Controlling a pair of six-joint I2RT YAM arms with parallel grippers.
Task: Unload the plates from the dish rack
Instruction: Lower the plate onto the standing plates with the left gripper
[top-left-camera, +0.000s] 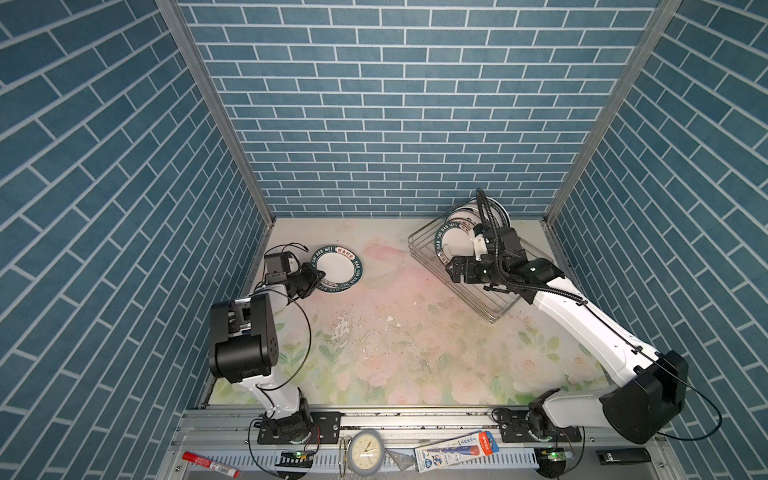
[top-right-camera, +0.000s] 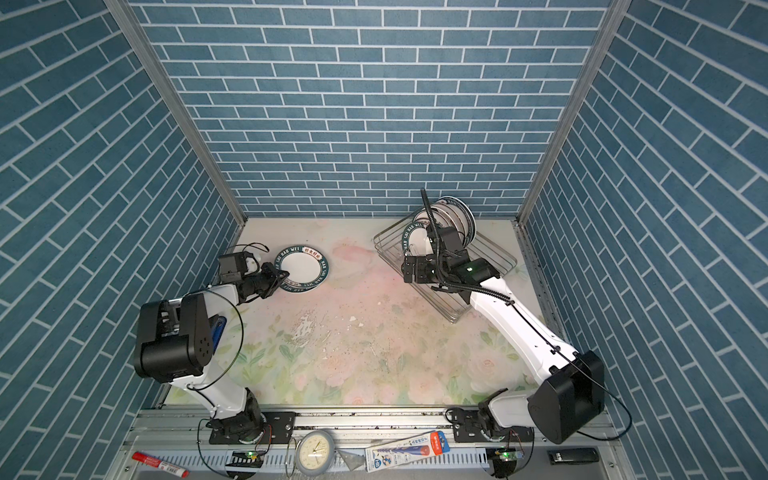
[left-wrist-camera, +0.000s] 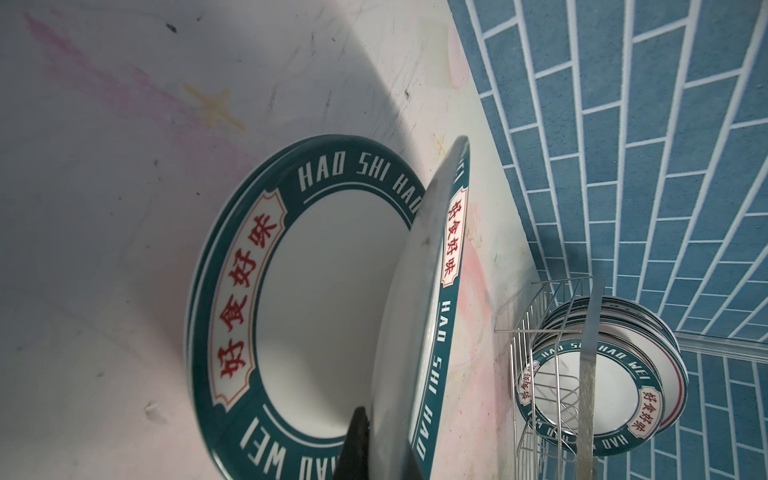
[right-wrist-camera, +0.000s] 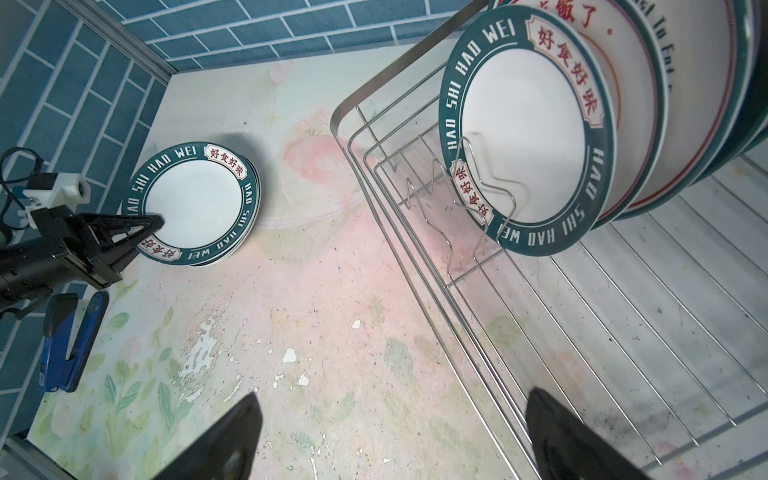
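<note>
The left arm reached low, left gripper clamped on the tilted plate rim above a flat plate. The right gripper hovered, jaws apart, over the dish rack holding upright plates.

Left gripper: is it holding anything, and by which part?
Yes: the left gripper is shut on the rim of a green-rimmed plate, above the plate stack.

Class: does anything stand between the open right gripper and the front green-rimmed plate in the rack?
Yes. Upright wire prongs of the dish rack stand before the front plate, low, on the right gripper side; higher up it looks clear.
</note>
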